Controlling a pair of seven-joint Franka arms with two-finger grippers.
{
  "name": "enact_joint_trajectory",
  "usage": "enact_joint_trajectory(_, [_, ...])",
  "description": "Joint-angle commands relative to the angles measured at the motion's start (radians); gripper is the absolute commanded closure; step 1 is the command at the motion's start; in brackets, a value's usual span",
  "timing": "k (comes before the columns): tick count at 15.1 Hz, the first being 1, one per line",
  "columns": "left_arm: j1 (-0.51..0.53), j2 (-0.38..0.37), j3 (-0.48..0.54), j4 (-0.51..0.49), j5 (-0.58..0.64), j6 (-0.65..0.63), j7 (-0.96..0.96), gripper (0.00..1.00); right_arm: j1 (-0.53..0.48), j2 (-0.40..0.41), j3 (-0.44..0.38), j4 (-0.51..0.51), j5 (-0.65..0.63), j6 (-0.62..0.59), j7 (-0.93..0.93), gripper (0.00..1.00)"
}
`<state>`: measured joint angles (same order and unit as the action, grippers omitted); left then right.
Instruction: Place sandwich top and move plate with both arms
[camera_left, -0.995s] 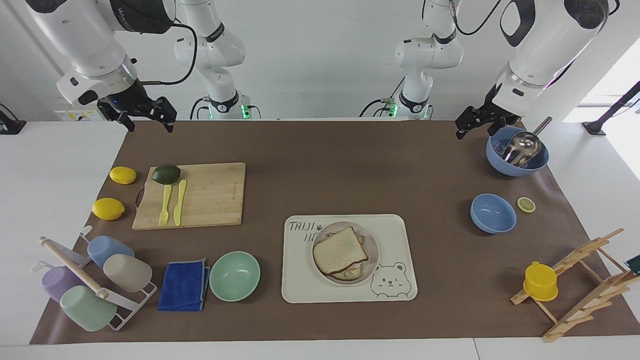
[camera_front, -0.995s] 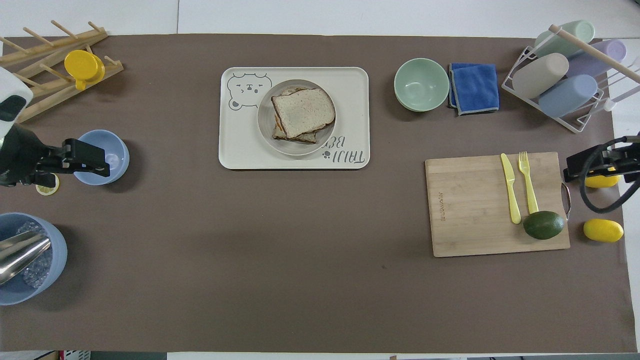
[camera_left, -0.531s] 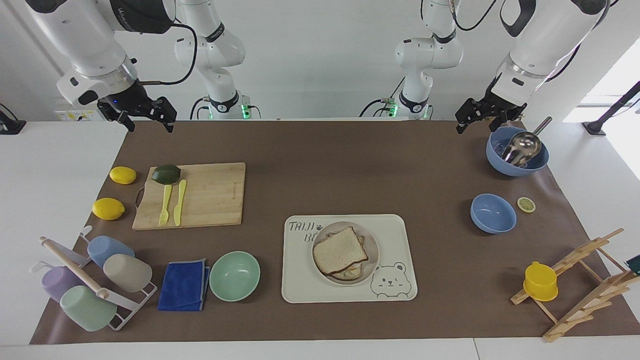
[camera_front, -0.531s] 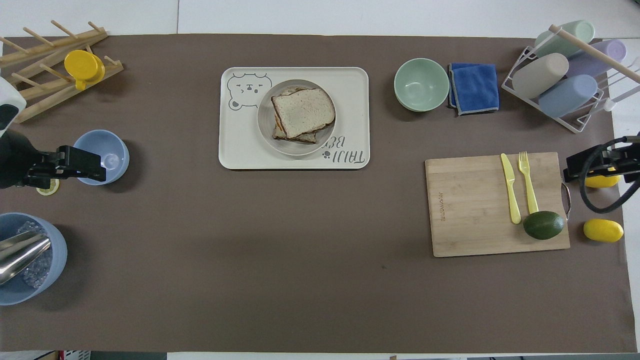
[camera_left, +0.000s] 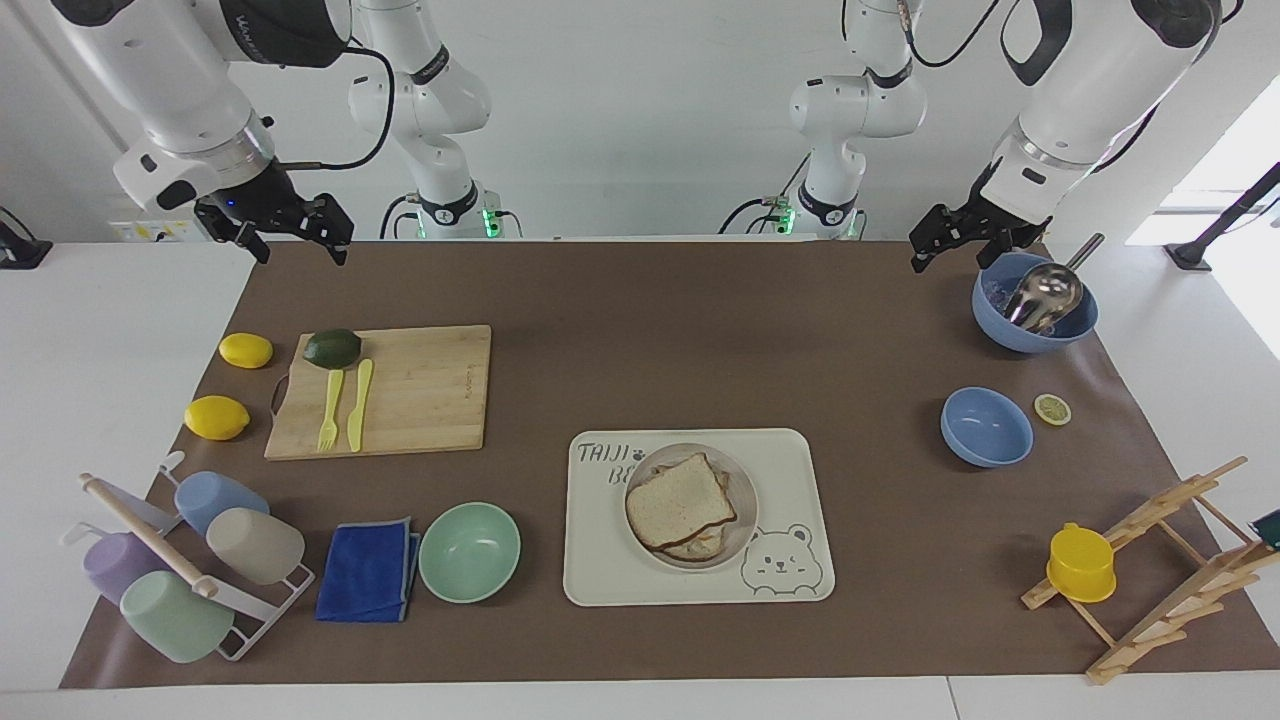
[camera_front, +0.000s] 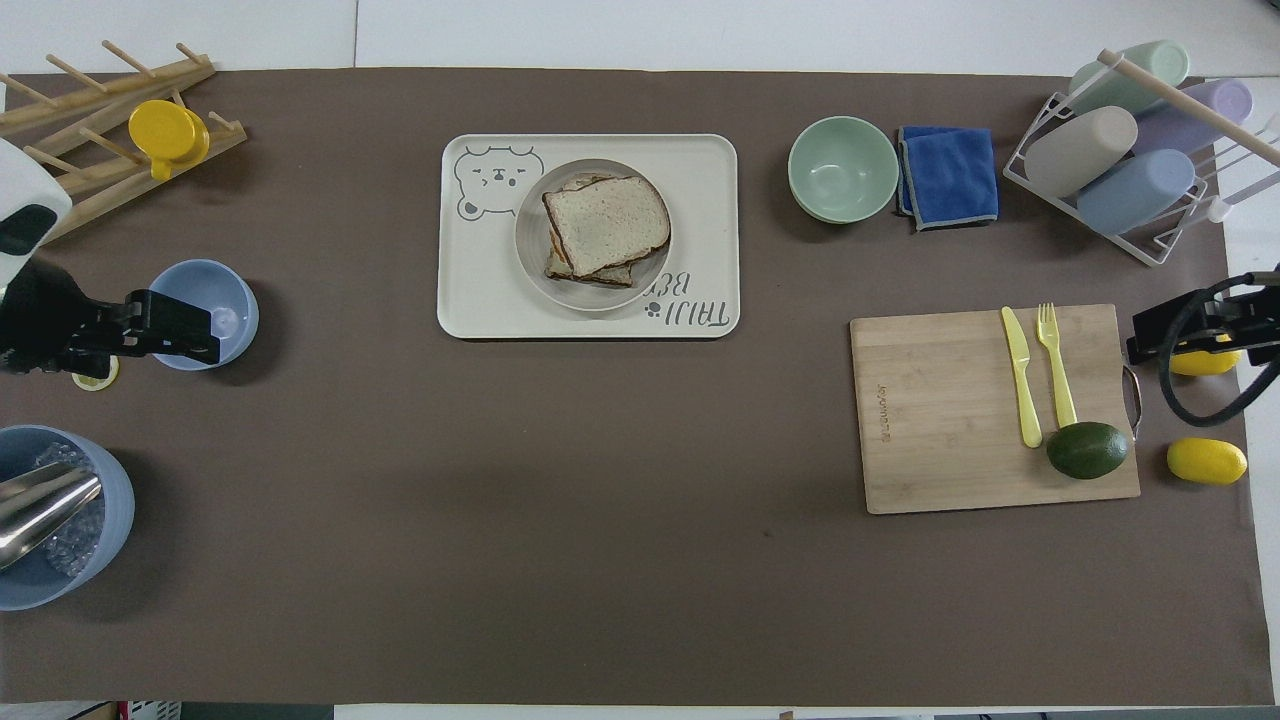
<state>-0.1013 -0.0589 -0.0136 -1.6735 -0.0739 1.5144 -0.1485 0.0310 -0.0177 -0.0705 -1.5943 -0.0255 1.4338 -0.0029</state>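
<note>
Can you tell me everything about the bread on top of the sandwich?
The squarish slice of pale whitish bread with a thin brown crust looks soft and speckled. It lies flat, a bit askew, on the lower sandwich layers, whose edges peek out beneath it. The stack sits on the small round beige-grey plate, which rests on the cream rectangular tray with a bear drawing. No gripper touches it.

Sandwich top (camera_left: 680, 498) hides filling below; big blue bowl (camera_front: 60, 520) & right claw (camera_front: 1190, 335) cut by frame edge
</note>
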Motion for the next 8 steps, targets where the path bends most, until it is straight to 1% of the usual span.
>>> enact_joint_trajectory(1, [0.032,0.007,-0.026,0.020,0.020,-0.031,0.017,0.00,-0.010,-0.018,0.008,-0.016,0.010,-0.001,0.015,0.00])
enact_joint_trajectory(8, [0.028,0.001,-0.025,0.009,0.020,-0.025,0.017,0.00,-0.010,-0.018,0.008,-0.015,0.010,-0.001,0.015,0.00])
